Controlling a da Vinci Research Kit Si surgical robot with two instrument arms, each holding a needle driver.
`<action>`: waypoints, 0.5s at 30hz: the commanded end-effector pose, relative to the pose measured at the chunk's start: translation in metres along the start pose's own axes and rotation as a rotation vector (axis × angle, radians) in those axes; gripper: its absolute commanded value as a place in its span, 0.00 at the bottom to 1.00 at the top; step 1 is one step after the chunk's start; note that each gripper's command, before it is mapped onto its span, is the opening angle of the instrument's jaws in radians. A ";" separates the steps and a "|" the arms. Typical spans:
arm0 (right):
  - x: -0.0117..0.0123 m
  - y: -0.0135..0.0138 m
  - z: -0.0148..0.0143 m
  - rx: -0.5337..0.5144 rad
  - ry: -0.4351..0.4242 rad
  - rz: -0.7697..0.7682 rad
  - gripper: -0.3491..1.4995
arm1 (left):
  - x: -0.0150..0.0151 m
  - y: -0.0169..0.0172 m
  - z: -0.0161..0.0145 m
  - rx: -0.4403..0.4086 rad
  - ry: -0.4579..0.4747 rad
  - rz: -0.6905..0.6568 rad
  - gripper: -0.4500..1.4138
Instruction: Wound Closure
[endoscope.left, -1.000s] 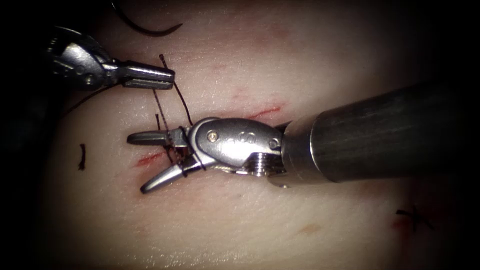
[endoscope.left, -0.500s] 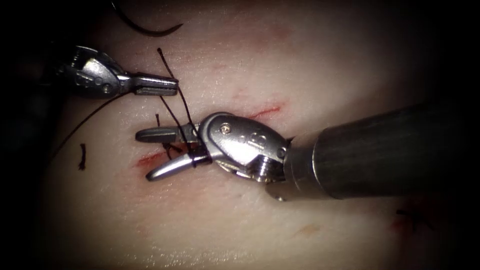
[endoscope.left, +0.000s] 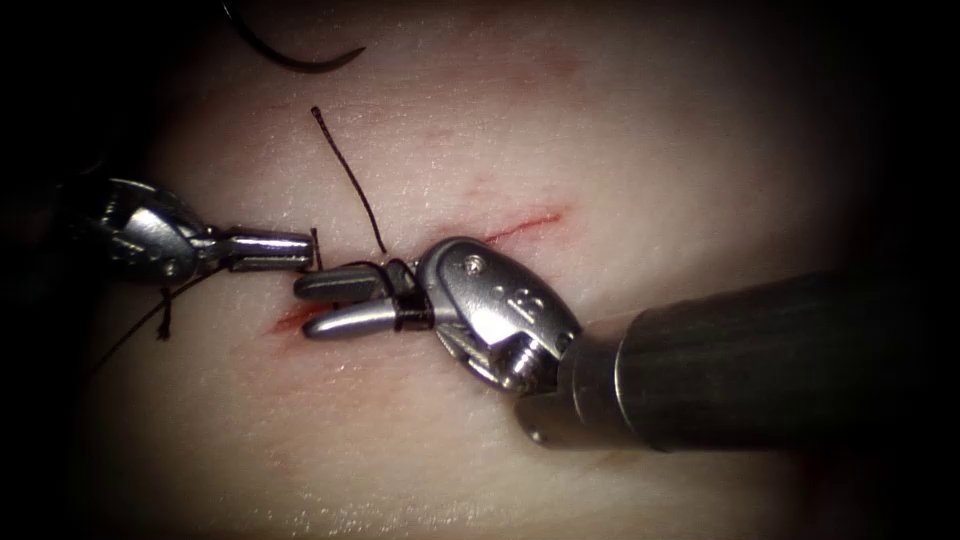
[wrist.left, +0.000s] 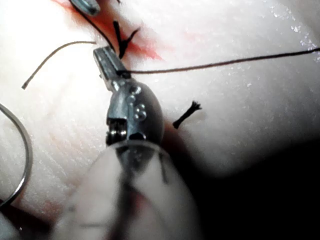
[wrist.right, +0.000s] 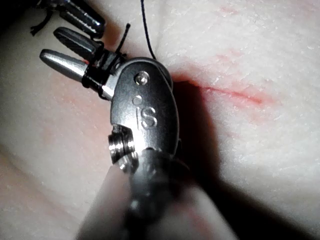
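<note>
On the pale tissue (endoscope.left: 620, 130) with its red-streaked cut (endoscope.left: 520, 225), the left tool (endoscope.left: 300, 251) pinches the thread (endoscope.left: 350, 185), the right tool (endoscope.left: 320, 303) holds nothing, its jaws slightly parted and wrapped in thread, and the needle (endoscope.left: 290, 58) lies free beyond the cut.

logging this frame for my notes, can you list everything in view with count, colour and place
tissue: one, pale pink, under everything
cut: one, red, slanting across the middle
needle: one, dark curved, lying free on the tissue at the top
thread: one, dark, wrapped around the right pincer
cut ends of thread: at least one, dark, left of the cut
left pincer: one, silver, shut on the thread
right pincer: one, silver, slightly open over the cut
</note>
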 end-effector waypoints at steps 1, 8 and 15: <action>-0.0011 -0.0004 0.0006 0.000 0.008 0.007 0.32 | -0.0002 0.0007 0.0008 0.013 -0.006 0.000 0.00; -0.0007 0.0003 0.0005 -0.060 0.031 0.014 0.61 | 0.0009 0.0028 0.0013 0.046 -0.033 -0.012 0.00; -0.0005 0.0009 0.0003 -0.124 0.008 0.001 0.64 | 0.0016 0.0048 0.0023 0.061 -0.074 0.001 0.00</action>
